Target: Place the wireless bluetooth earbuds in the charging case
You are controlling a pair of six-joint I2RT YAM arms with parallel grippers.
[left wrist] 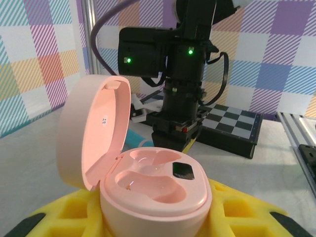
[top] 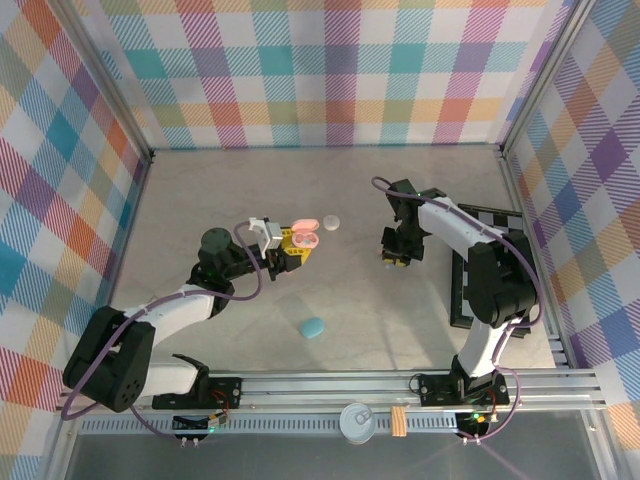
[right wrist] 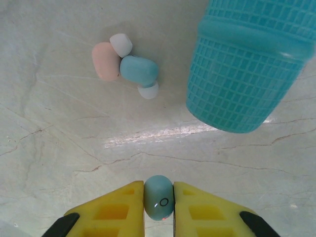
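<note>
My left gripper is shut on a pink charging case, whose lid stands open toward the back. Both moulded wells in it look empty, and a small black window sits beside them. The case is held left of the table's centre. Its sides are clamped by yellow fingers. My right gripper is shut on a teal earbud above the table. On the surface farther ahead lie a pink earbud and a teal earbud, touching, each with a white tip. The right gripper hangs right of the case.
A teal grid-textured cylinder looms close at the upper right of the right wrist view. A teal pebble-shaped case lies on the table near the front. A white round piece sits beside the pink case. A black checkered board lies at the right.
</note>
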